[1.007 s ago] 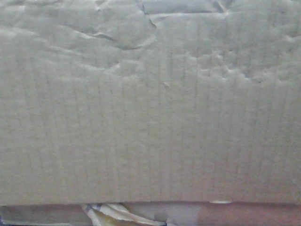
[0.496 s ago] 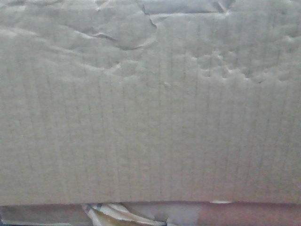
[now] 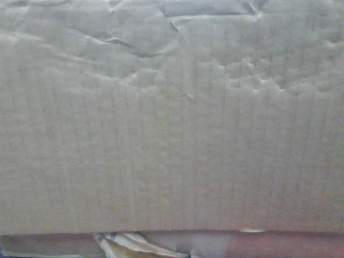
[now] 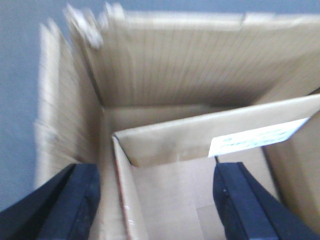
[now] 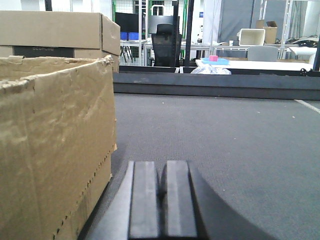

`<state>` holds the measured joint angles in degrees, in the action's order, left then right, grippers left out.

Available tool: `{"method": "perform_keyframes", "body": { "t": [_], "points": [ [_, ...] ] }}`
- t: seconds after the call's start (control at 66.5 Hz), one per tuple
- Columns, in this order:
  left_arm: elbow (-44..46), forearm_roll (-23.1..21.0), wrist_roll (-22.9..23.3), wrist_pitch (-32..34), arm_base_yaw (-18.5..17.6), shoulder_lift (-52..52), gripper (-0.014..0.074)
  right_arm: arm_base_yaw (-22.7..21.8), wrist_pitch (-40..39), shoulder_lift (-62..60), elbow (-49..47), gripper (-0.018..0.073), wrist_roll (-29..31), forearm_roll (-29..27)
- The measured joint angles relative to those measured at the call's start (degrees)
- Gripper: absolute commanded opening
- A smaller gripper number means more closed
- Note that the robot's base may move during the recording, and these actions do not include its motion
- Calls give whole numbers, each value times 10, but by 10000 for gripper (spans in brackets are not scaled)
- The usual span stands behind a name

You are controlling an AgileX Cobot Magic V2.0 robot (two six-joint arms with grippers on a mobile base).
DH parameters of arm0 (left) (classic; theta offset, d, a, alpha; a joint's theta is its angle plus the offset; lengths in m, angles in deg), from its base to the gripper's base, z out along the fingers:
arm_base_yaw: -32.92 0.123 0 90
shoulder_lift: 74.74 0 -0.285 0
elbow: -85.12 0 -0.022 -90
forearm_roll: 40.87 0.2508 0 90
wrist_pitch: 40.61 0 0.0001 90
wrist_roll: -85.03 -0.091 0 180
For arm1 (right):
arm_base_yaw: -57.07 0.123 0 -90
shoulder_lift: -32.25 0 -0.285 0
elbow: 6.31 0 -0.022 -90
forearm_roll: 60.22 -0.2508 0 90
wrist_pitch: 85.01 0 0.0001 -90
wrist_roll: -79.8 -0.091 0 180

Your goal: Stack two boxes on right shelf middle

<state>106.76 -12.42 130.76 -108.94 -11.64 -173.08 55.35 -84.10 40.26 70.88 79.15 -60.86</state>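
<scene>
Standing wide apart, the black left fingers (image 4: 75,205) are open over an open-topped brown corrugated cardboard carton (image 4: 175,65), one finger outside a thin upright cardboard wall and the other inside it. Whether either pad touches that wall is lost in the blur. The black right fingers (image 5: 145,200) are pressed flat together with nothing between them, low over the grey carpeted floor (image 5: 225,140) and just beside the dented side of the same sort of carton (image 5: 55,150). Behind that carton stands a tidier brown cardboard box with a dark label strip (image 5: 55,27); I cannot tell if it is the other box of the task. The front-facing view is filled by a creased cardboard face (image 3: 172,134), with peeling beige tape (image 3: 134,244) curling below its bottom edge. Over the last second that face has hardly shifted — the creases near the top are where they were and the bottom edge sits where it was. So the carton is probably being steadied rather than carried, and the job looks to be at its start — the carton is still down at floor level, no shelf shows in any view, and nothing is stacked yet.
</scene>
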Motion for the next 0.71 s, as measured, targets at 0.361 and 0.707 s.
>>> {"method": "perform_keyframes", "body": {
  "t": [0.361, 0.707],
  "points": [
    [-7, -105, -128, -14, 122, 54, 391, 0, 0, 0, 0, -165, 0, 0],
    [-108, -167, -158, -19, 161, 58, 391, 0, 0, 0, 0, -165, 0, 0]
  ]
}}
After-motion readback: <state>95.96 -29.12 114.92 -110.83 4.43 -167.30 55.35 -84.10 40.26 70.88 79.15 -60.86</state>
